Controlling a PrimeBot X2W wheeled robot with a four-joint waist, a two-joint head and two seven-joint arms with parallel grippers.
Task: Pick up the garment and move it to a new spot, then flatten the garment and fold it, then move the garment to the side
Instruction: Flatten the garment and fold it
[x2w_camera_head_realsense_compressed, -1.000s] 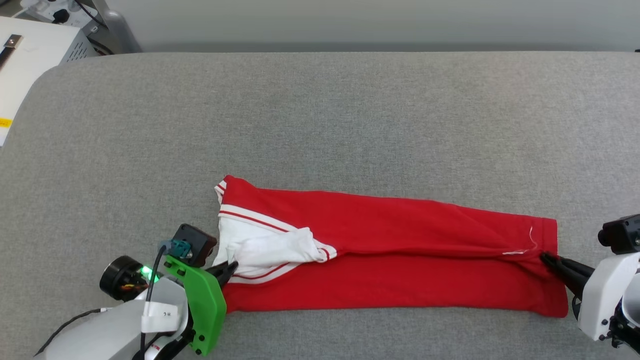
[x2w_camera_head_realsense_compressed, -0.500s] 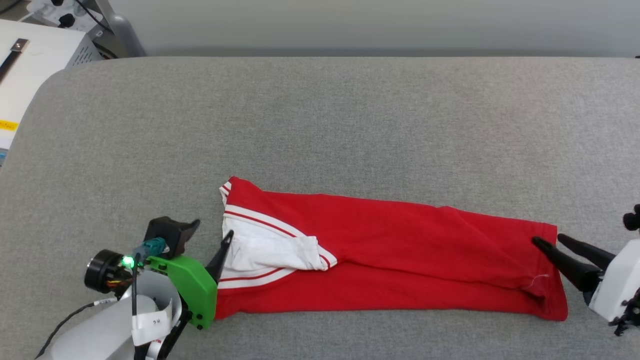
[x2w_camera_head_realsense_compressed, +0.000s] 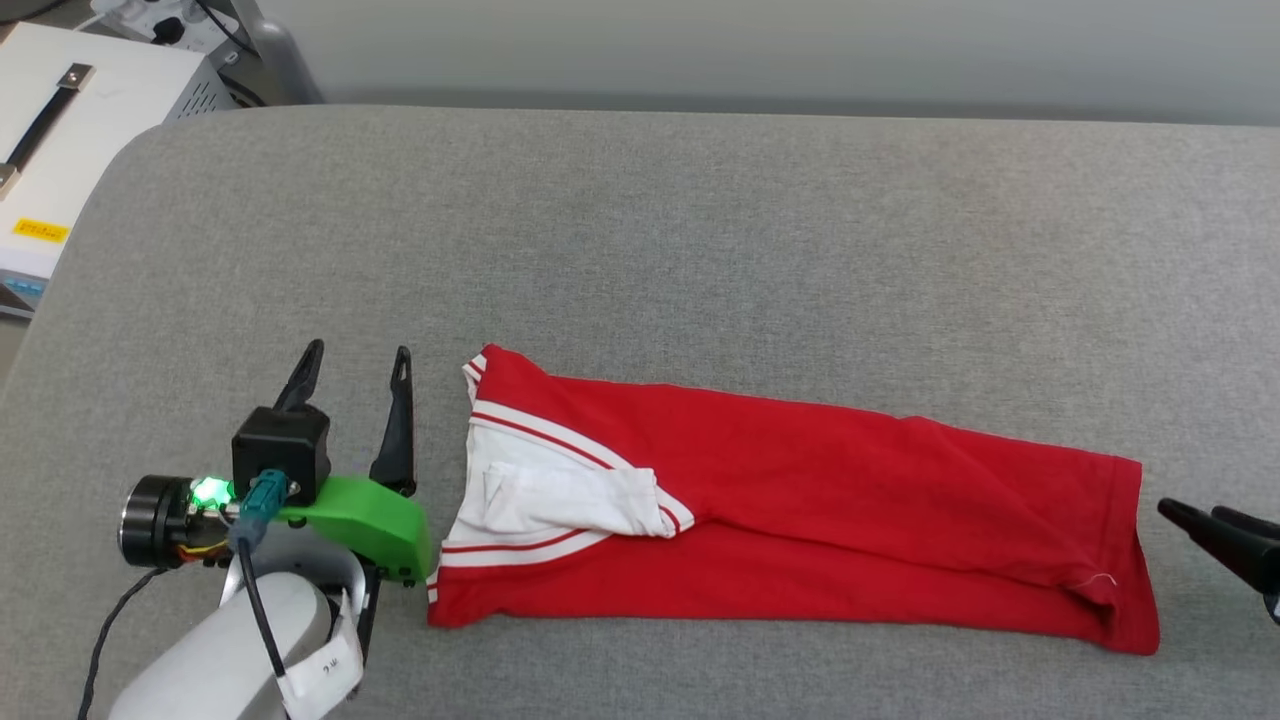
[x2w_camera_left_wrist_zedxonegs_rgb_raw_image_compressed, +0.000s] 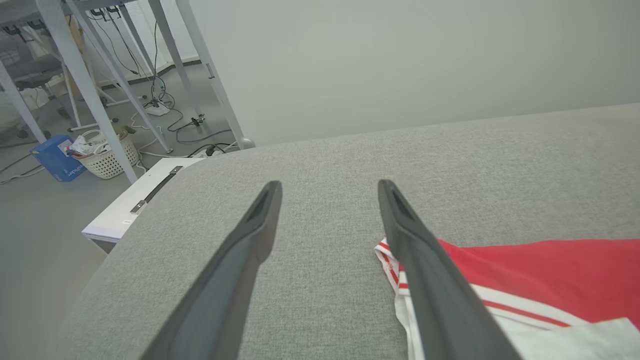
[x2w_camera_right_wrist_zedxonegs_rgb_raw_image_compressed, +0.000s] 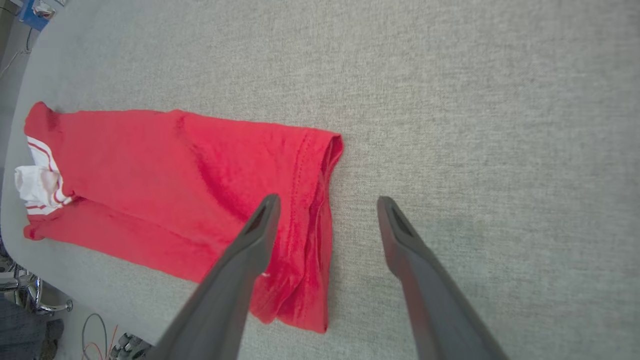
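I see the garment (x2w_camera_head_realsense_compressed: 800, 500) lying on the grey padded surface (x2w_camera_head_realsense_compressed: 640, 230), folded lengthwise into a long red band across the near half. Its sleeve end faces my left arm, with a white sleeve (x2w_camera_head_realsense_compressed: 560, 495) folded on top and red-and-white stripes at the seam. The hem (x2w_camera_head_realsense_compressed: 1125, 540) faces my right arm and has a small white thread on it. The left gripper (x2w_camera_head_realsense_compressed: 358, 349) sits just beside the sleeve end, fingers pointing away from me, spread wide with nothing between them and clear of the cloth. In the left wrist view one finger passes in front of the striped corner, and bare grey fabric shows in the gap. The right gripper (x2w_camera_head_realsense_compressed: 1190, 512) is at the right edge of the head view, near the hem but apart from it. In its own wrist view its jaws stand wide and empty, one finger crossing in front of the hem and the other over bare surface. A white case (x2w_camera_head_realsense_compressed: 70, 150) stands off the far left corner
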